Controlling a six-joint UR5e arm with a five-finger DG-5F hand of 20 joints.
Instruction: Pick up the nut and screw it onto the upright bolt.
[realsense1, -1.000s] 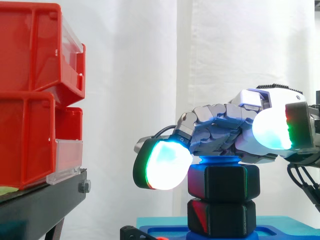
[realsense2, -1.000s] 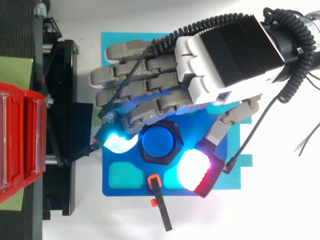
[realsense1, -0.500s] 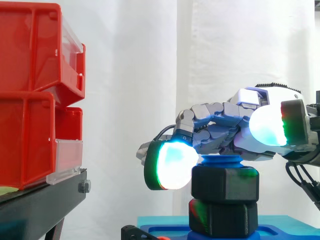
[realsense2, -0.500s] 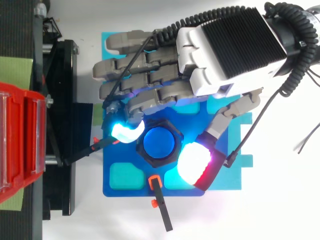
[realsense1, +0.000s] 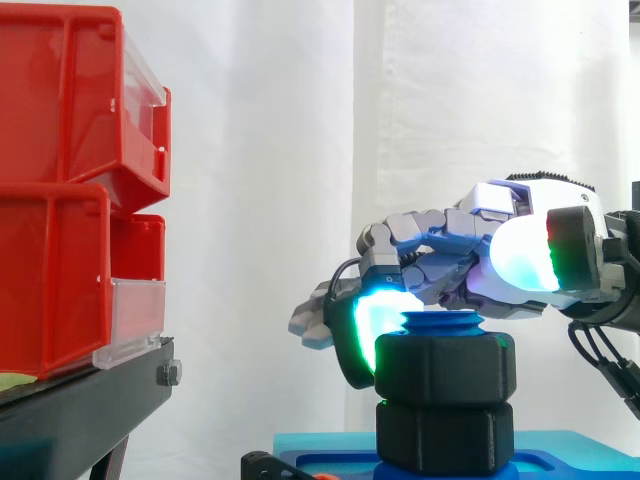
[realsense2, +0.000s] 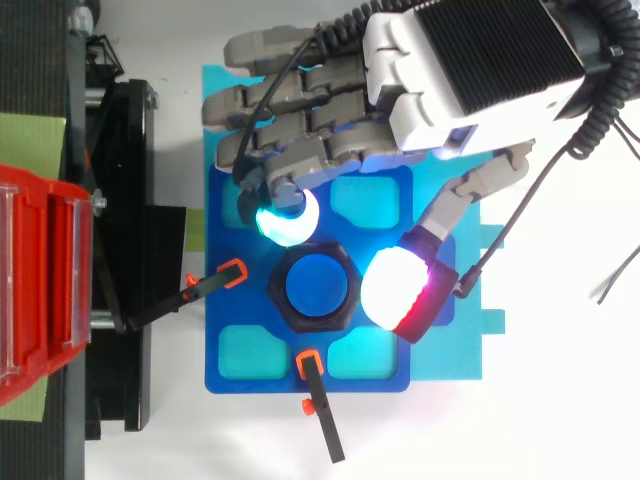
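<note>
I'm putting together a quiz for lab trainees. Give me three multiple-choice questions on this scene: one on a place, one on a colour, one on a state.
1. Where do the red bins stand? A on the black stand; B on a wooden shelf; C on the floor.
2. What colour is the top of the bolt? A red; B green; C blue.
3. How is the nut? A lying loose beside the bolt; B seated on the bolt; C raised clear above the bolt.
Answers: 1 A, they rest on the stand at the side view's left. 2 C, blue shows inside the nut's ring from above. 3 B, the bolt's top pokes out above it.
</note>
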